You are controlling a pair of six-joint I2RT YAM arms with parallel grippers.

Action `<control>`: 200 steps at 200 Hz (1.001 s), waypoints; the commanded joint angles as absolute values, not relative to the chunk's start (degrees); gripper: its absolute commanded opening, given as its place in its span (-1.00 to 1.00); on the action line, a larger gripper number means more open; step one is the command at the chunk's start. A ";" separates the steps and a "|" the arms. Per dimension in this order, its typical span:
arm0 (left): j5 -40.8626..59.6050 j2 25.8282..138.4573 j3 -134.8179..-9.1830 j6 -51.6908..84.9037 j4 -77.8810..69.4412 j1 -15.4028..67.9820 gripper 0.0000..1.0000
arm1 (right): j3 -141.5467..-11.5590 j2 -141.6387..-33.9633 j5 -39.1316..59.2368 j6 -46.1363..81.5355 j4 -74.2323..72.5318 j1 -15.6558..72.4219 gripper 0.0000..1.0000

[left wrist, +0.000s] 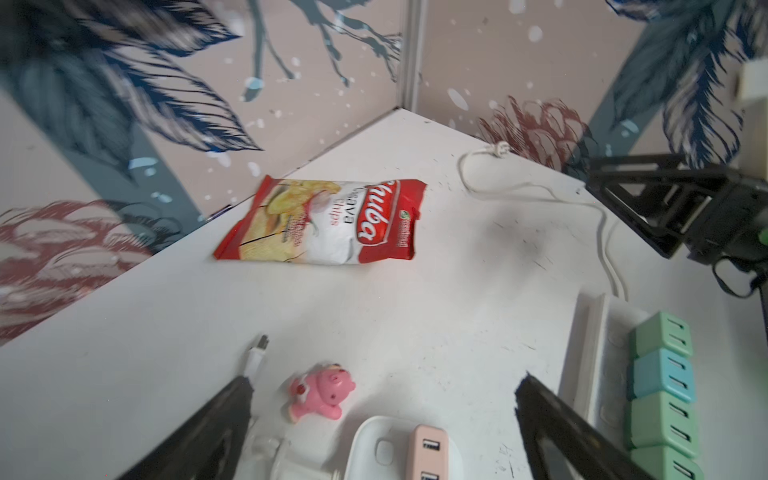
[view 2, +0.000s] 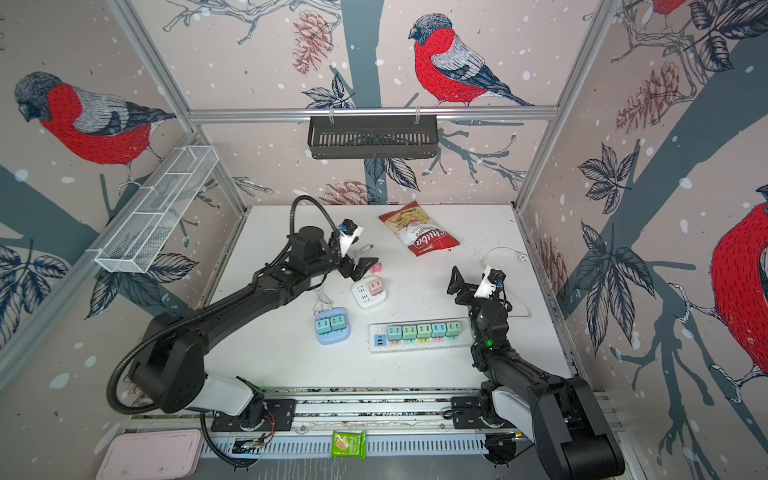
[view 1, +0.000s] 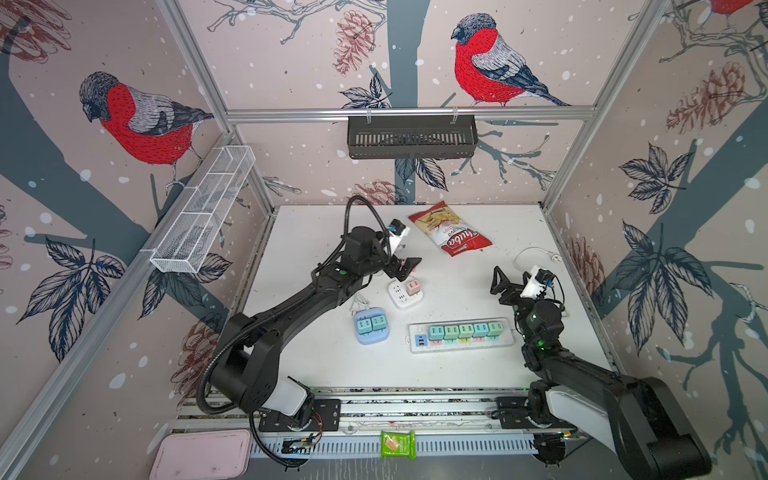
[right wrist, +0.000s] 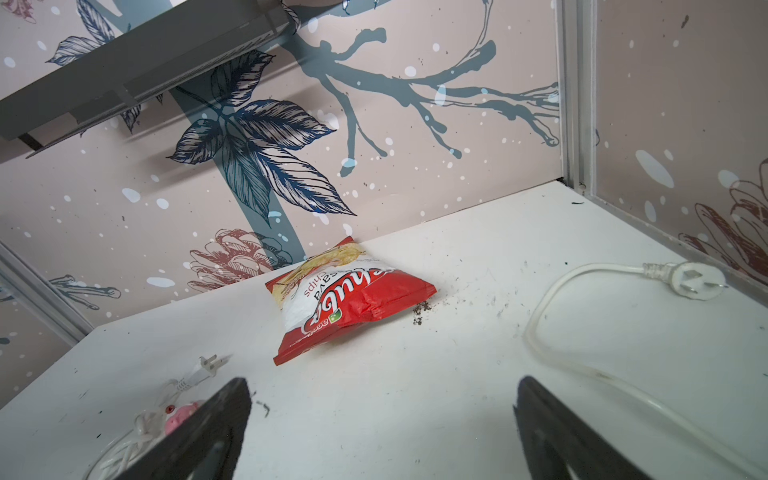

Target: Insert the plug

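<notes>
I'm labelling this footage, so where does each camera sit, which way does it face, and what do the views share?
Top view: high over the near edge, looking down toward the back wall; left arm and right arm show whole.
Top view: same head, same direction; both arms, chip bag.
Left wrist: on the left arm, facing the far right corner over the pink toy; own open jaws, and the right arm.
Right wrist: on the right arm, facing that corner past the white plug; own open jaws.
Shared: all four show the chip bag.

The red snack bag [left wrist: 324, 222] bears the brand letters "huba" and the word "chips"
</notes>
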State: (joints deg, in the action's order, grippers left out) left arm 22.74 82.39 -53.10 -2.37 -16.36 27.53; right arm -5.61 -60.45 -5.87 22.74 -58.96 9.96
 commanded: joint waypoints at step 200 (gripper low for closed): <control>-24.90 64.57 -3.94 1.06 -62.29 10.85 0.95 | -16.25 -57.31 -26.32 16.16 -29.91 0.88 0.99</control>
State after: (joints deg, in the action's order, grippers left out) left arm -21.58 65.69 -5.98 1.63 -52.47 11.35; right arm -21.28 -54.26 -21.19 23.00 -20.58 1.32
